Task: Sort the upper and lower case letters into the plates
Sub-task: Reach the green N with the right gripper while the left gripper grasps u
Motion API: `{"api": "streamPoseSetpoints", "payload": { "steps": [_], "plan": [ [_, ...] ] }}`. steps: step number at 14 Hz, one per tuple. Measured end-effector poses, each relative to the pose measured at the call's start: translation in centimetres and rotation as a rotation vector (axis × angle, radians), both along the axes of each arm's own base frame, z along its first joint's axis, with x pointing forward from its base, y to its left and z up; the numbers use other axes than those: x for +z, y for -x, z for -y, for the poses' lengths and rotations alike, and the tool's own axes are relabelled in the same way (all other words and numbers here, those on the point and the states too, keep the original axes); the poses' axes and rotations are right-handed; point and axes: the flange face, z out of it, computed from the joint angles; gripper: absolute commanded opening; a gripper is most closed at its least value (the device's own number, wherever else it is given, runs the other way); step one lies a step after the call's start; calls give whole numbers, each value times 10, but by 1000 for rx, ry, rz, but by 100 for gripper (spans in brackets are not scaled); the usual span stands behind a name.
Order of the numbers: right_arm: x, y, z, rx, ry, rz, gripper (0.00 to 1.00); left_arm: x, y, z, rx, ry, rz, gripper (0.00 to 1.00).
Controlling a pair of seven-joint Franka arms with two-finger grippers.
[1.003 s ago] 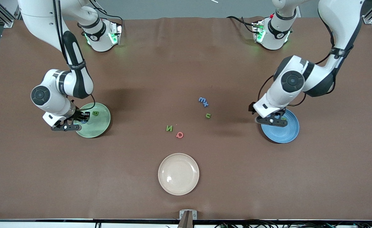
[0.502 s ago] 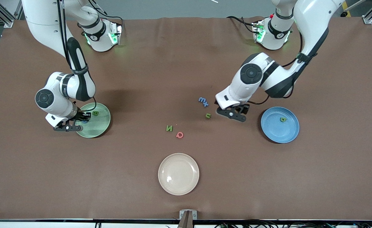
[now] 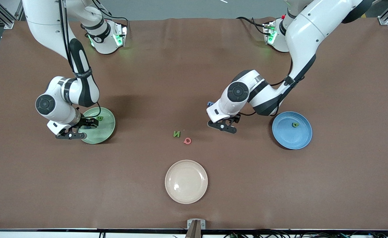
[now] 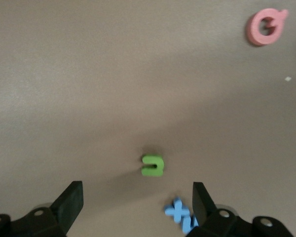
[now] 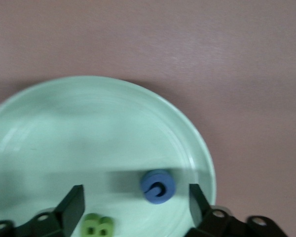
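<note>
The mint green plate [image 3: 102,131] lies toward the right arm's end and holds a green B [image 3: 99,118]. In the right wrist view the plate [image 5: 64,128] also holds a round blue letter [image 5: 157,186] beside the B [image 5: 98,225]. My right gripper [image 3: 81,129] [image 5: 135,207] is open and empty, low over this plate. The blue plate [image 3: 288,137] holds one green letter [image 3: 295,124]. My left gripper [image 3: 228,124] [image 4: 137,207] is open and empty over a small green letter [image 4: 153,166], with blue letters [image 4: 180,215] by one finger.
A green N [image 3: 176,134] and a pink Q [image 3: 187,140] [image 4: 266,27] lie mid-table. A cream-white plate [image 3: 186,181] lies nearer the front camera. A corner of the blue letters [image 3: 210,103] shows beside the left arm's wrist.
My left arm has swung from over the blue plate to over the loose letters mid-table, leaving a green letter in that plate. The right gripper has stayed over the green plate.
</note>
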Motion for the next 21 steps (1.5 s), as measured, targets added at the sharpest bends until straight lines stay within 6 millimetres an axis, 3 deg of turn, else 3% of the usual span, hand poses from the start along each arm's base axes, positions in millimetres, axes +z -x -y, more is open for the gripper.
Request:
{"api": "streamPoseSetpoints", "payload": {
  "steps": [4,8,10,14,16,19,21],
  "plan": [
    [24,-17,-45,-97,-89,7,100,-29,4,6,81,-2,-15,90],
    [43,-22,-135,-225,-82,36,100,-59,6,4,118,-14,-30,86],
    [55,-23,-169,-278,-86,49,100,-61,8,8,126,-34,-16,85],
    [67,-27,-215,-414,-83,72,100,-60,13,18,170,-45,-7,85],
    [65,-28,-261,-478,-65,78,100,-60,15,21,183,-47,-7,83],
    [47,-25,-334,-581,-38,83,100,-60,17,23,186,-49,-8,73],
    [27,-21,-358,-603,-20,80,100,-58,17,24,185,-48,-5,63]
  ]
}}
